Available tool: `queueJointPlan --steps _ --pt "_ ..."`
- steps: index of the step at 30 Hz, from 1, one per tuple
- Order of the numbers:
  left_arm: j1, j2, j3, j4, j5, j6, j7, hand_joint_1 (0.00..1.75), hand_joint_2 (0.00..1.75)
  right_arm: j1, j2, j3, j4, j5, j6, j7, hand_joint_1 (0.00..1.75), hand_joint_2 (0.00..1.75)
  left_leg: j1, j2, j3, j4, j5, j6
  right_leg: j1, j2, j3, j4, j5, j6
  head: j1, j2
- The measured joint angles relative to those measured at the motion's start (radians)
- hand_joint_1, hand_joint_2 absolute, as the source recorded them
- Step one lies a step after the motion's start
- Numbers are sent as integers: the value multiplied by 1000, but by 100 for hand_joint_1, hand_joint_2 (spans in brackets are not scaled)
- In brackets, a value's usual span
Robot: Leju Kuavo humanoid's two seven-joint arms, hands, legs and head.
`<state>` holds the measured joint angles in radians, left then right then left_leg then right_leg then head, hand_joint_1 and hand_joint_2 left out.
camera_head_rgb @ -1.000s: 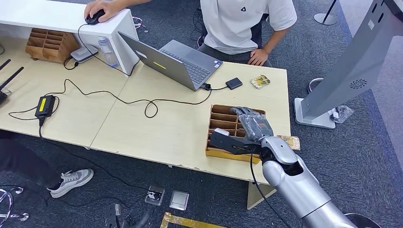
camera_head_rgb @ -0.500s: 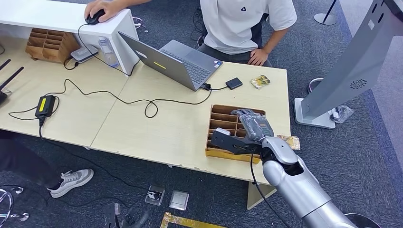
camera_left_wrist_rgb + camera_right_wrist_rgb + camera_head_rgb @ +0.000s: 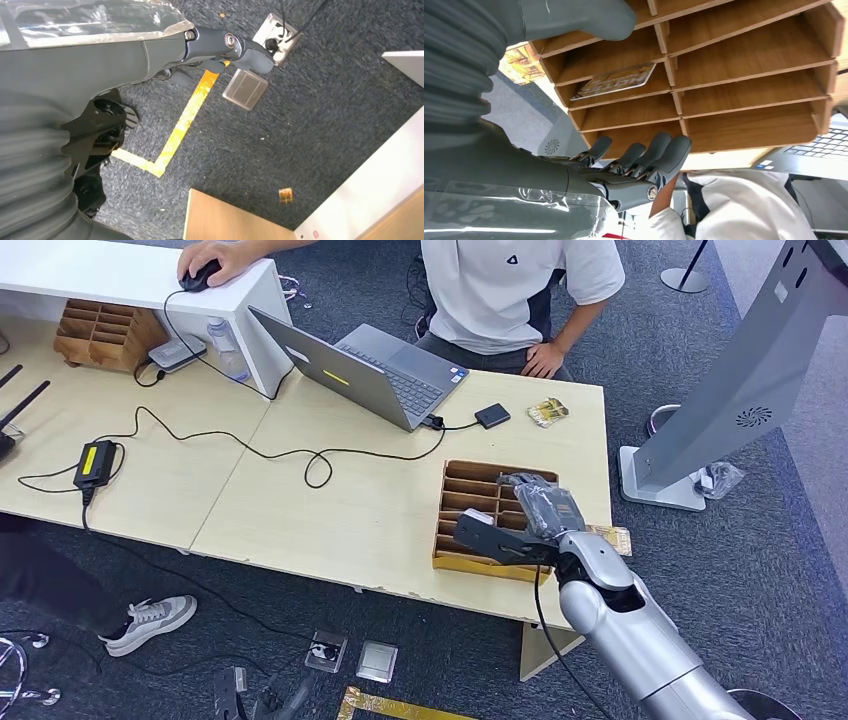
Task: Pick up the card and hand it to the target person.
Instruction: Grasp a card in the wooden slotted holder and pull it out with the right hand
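Card [image 3: 616,80] position: flat on a divider inside one slot of the wooden organizer [image 3: 470,490], which stands on the counter [image 3: 330,510] near its right end. In the right wrist view the card lies in a slot next to the thick grey thumb, with its long axis running along the slot and one long printed edge facing the open front. The right hand [image 3: 535,510] hovers directly over the organizer, released, fingers [image 3: 659,152] extended and slightly spread, holding nothing; no finger touches the card. The card lies between thumb and fingers in that view, but deeper in the slot than the fingertips, so the judged next move is a reach into the slot across the card's long axis, followed by a pinch on the exposed long edge. The left hand [image 3: 220,45] hangs low beside the counter over the carpet, well apart from the organizer, holding nothing; its fingers are stretched out and open. The right hand is clearly nearer. The target person [image 3: 515,290] sits at the far side of the counter, beyond the laptop [image 3: 370,370].
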<state>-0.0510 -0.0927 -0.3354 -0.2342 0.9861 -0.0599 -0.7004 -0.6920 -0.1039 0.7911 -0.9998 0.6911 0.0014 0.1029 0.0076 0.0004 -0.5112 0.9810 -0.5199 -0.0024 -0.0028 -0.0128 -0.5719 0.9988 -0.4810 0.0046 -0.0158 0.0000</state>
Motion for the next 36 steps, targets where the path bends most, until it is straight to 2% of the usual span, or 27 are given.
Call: queueJointPlan --steps 15,21,29,36 --pt "2 1 94 0 -78 -56 0 0 175 12 -23 -7 3 0 0 9 61 175 0 0 0 0 0 0 0 0 0 0 0 0 0 0" --pt "2 1 122 0 -103 -73 0 0 175 13 -23 -7 0 1 0 10 70 175 0 0 0 0 0 0 0 0 0 0 0 0 0 0" --pt "3 1 148 0 -119 -94 0 0 175 14 -22 -6 -4 10 0 11 95 175 0 0 0 0 0 0 0 0 0 0 0 0 0 0" --pt "3 1 168 0 -133 -98 0 0 175 14 -18 -6 -6 14 0 10 93 175 0 0 0 0 0 0 0 0 0 0 0 0 0 0"
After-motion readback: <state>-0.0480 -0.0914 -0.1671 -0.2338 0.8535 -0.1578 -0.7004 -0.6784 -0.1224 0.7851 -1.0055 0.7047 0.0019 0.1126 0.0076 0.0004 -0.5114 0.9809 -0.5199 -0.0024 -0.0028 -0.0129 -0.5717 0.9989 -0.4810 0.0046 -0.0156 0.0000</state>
